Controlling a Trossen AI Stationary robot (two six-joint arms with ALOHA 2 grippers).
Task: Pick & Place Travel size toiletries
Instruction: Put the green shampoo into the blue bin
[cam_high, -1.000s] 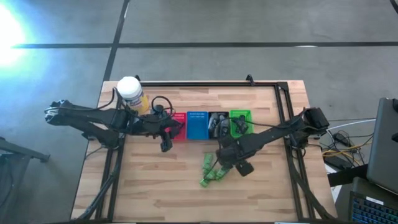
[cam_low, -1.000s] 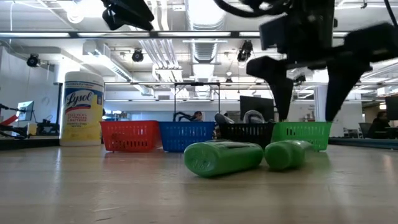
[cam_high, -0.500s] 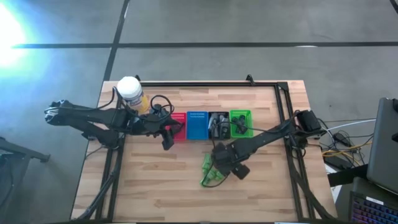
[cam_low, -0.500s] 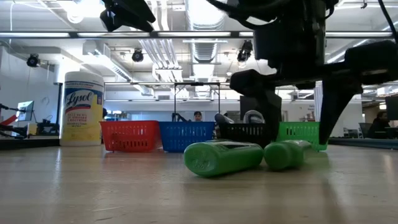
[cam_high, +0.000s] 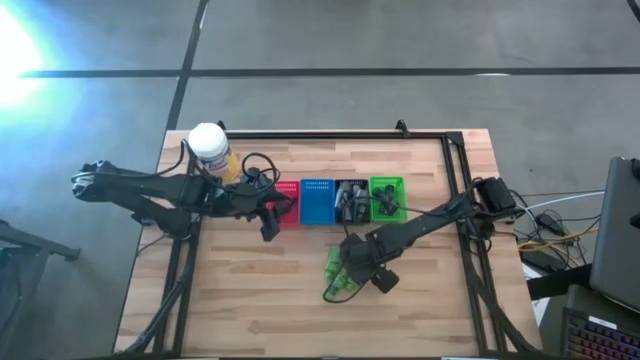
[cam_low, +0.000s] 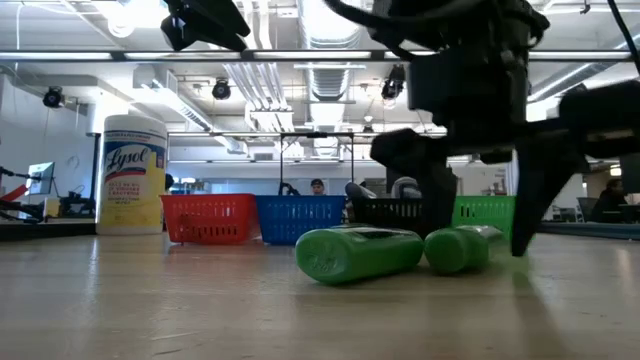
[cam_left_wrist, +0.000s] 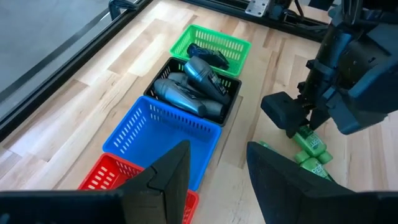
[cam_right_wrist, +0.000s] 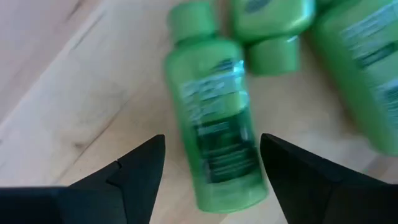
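Observation:
Three small green bottles (cam_high: 338, 278) lie on their sides on the wooden table, near the middle. My right gripper (cam_high: 352, 268) hangs over them, pointing steeply down. It is open, with one finger on each side of one bottle (cam_right_wrist: 214, 130) and a gap to it on both sides. The low view shows these fingers down beside the right-hand bottle (cam_low: 455, 250). My left gripper (cam_left_wrist: 217, 180) hovers open above the red basket (cam_high: 287, 205), with nothing between its fingers. Grey tubes (cam_left_wrist: 186, 93) lie in the black basket (cam_high: 349, 200), and a dark item (cam_left_wrist: 208, 56) lies in the green basket (cam_high: 386, 197).
Four baskets stand in a row across the table's middle, the blue one (cam_high: 317, 200) between the red and the black. A yellow wipes jar with a white cap (cam_high: 210, 145) stands at the far left corner. A black frame rail (cam_high: 330, 135) runs along the far edge.
My right gripper has come down toward the green bottles and shifted a little toward the table's left and near edge, tipping more steeply downward. Its fingers now reach down beside a bottle. The bottles have not moved.

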